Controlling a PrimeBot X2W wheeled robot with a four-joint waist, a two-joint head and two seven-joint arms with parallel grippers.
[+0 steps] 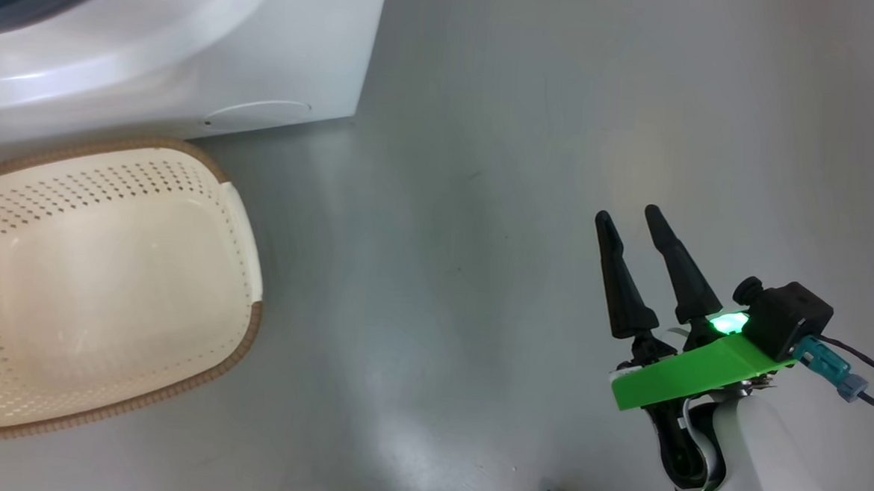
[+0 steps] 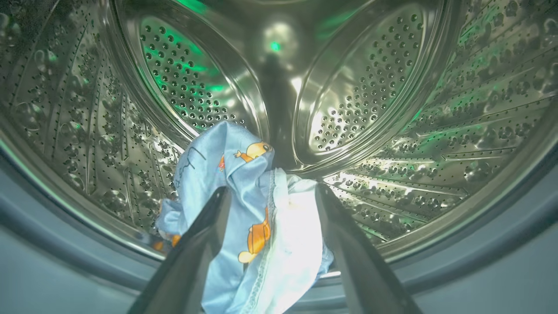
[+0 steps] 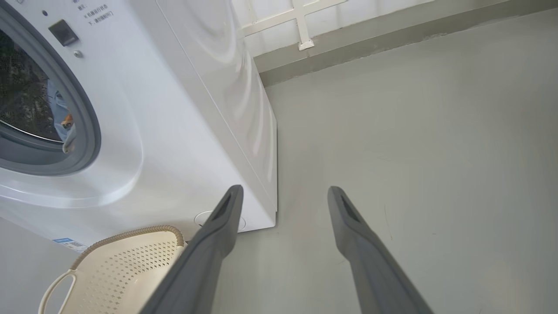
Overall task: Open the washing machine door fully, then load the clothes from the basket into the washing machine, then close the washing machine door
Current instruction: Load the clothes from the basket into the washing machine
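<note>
Light blue garment (image 2: 244, 174) with orange prints, inside the steel dimpled drum (image 2: 392, 87)
Head view: cream perforated basket (image 1: 241, 340) on grey floor (image 1: 445, 238) beside the white washing machine (image 1: 193, 53); right claw (image 1: 628, 215) spread. Left wrist view: the garment's long axis runs up-view toward the drum's back, between the spread left claw (image 2: 273, 189). Right wrist view: pale wall (image 3: 279, 17) behind the machine.
</note>
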